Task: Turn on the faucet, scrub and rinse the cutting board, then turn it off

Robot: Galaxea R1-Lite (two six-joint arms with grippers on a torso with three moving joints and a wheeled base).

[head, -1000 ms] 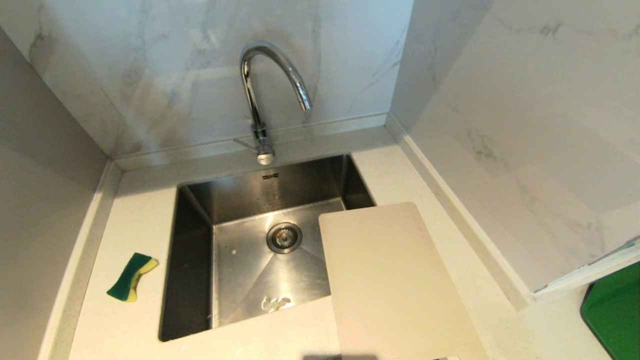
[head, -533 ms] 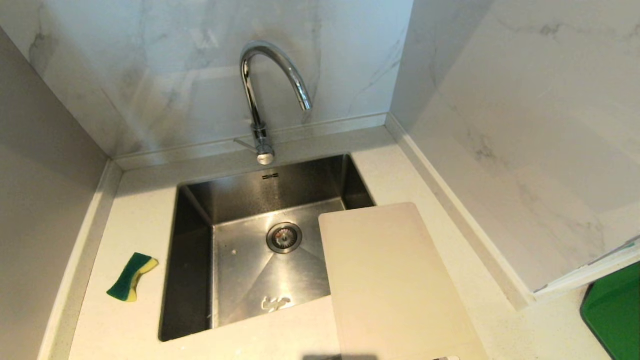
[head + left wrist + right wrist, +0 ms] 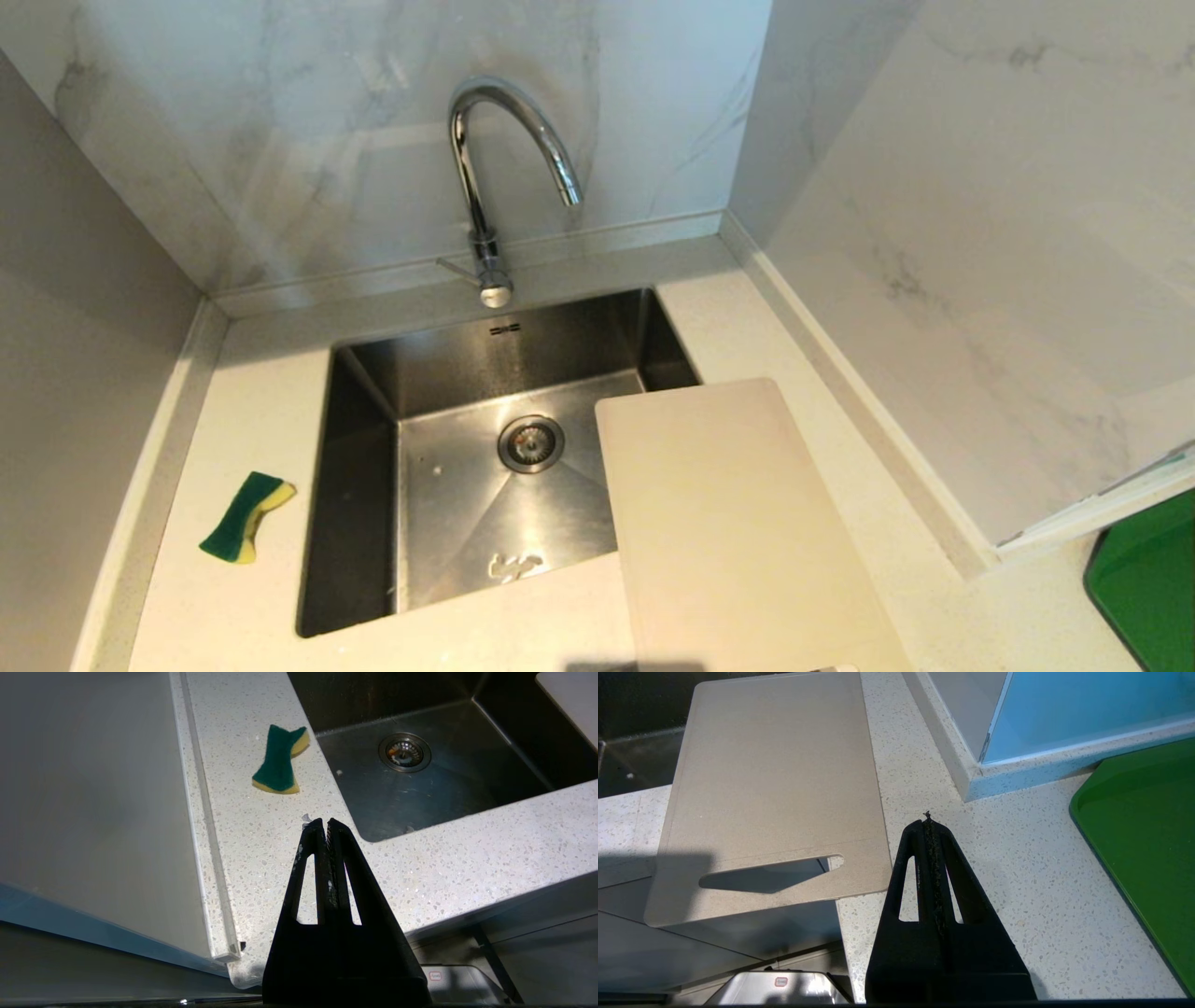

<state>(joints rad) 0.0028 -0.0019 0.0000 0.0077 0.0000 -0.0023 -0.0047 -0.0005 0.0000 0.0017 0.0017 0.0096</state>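
The chrome gooseneck faucet (image 3: 492, 177) rises behind the steel sink (image 3: 364, 448), its thin lever at the base; no water runs from it. The beige cutting board (image 3: 738, 532) lies flat on the counter to the sink's right, one corner over the basin and its slotted handle end (image 3: 770, 872) hanging past the counter's front edge. Neither arm shows in the head view. My left gripper (image 3: 326, 822) hovers shut and empty above the front counter, short of the sponge. Just right of the board's handle end, my right gripper (image 3: 928, 820) hangs shut and empty.
A green-and-yellow sponge (image 3: 246, 516) (image 3: 279, 760) lies on the counter left of the sink. A green tray (image 3: 1148, 588) (image 3: 1143, 840) sits at the far right. Marble walls close in behind and on the right, a plain grey panel on the left. The drain (image 3: 530, 443) is in the basin's middle.
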